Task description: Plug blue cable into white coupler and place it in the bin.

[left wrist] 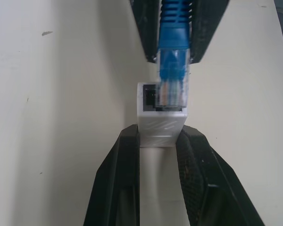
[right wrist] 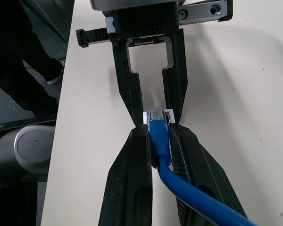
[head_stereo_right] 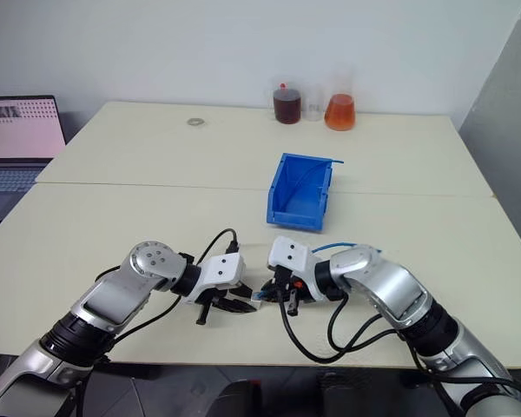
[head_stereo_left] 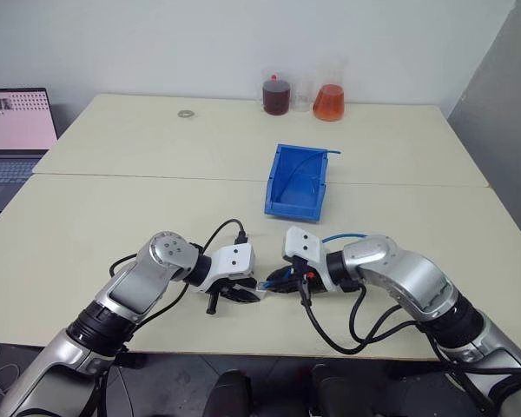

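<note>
Grippers are seen nose to nose over the near edge of the table [head_stereo_left: 113, 200]. Left gripper [left wrist: 160, 139] is clenched on the white coupler [left wrist: 160, 117] — block pinched between its 2 fingers, dark socket end facing out. Right gripper [right wrist: 156, 133] is clamped on the blue cable [right wrist: 161, 148] just behind the clear plug [left wrist: 172, 89], cord trailing back between its fingers [right wrist: 132, 165].

In the left wrist view, the plug tip is seen overlapping the coupler's socket face, slightly off to one side; whether it is seated cannot be told — probably just at the mouth. In the right wrist view, plug and coupler are shown touching, with the 2 fingertip pairs almost meeting.

From the head cameras, the cable is seen looping up behind the right wrist. The bin [head_stereo_left: 297, 181] stands farther back on the table, well apart from both grippers, with a thin cord arched across its inside. 2 flasks [head_stereo_left: 328, 102] of dark and orange liquid are placed at the far edge, a laptop [head_stereo_left: 13, 130] at the left.
</note>
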Action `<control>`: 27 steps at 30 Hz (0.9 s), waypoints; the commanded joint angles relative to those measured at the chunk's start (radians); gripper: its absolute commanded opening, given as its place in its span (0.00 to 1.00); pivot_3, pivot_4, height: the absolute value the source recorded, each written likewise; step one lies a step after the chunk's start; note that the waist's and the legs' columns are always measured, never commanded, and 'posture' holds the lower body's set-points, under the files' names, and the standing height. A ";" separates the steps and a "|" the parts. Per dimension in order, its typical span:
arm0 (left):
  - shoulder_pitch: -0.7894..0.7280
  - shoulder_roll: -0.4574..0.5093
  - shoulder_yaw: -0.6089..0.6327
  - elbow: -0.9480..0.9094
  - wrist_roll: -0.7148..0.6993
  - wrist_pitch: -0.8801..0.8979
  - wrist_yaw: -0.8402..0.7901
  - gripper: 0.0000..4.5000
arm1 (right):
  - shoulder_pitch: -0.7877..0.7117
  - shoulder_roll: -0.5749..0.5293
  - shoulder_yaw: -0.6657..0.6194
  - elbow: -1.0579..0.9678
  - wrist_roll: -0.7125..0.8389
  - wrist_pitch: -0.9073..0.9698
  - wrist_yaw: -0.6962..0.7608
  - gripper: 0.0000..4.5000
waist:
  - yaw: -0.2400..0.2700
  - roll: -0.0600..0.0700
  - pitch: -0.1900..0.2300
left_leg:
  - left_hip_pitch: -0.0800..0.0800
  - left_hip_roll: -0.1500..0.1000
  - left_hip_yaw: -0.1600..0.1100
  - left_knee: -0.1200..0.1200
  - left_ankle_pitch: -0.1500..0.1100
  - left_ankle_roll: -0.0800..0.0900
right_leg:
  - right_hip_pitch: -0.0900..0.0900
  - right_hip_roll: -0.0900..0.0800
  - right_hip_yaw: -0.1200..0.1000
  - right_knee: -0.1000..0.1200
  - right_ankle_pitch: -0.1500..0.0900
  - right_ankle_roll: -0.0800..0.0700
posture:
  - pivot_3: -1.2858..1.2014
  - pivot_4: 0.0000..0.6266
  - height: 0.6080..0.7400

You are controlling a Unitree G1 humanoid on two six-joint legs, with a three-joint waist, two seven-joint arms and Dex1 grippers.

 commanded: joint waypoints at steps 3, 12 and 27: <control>0.023 -0.011 -0.022 -0.019 0.015 0.007 0.004 0.17 | -0.017 0.020 -0.035 0.000 0.015 0.042 0.000 0.06 | 0.000 0.000 0.000 | 0.000 0.000 0.000 0.000 0.000 0.000 | 0.000 0.000 0.000 0.000 0.000 0.000 | 0.52 0.24 1.00; 0.027 -0.006 -0.020 -0.022 0.020 0.005 0.003 0.17 | -0.058 0.008 -0.055 -0.044 0.015 0.036 0.019 0.06 | 0.000 0.000 0.000 | 0.000 0.000 0.000 0.000 0.000 0.000 | 0.000 0.000 0.000 0.000 0.000 0.000 | 0.52 0.24 1.00; 0.036 -0.009 -0.012 -0.038 0.021 0.013 0.004 0.17 | -0.135 -0.104 0.045 -0.086 -0.053 -0.021 0.140 0.06 | 0.000 0.000 0.000 | -0.001 0.000 0.000 0.000 0.000 0.000 | -0.001 0.000 0.000 -0.001 0.000 0.000 | 0.52 0.24 1.00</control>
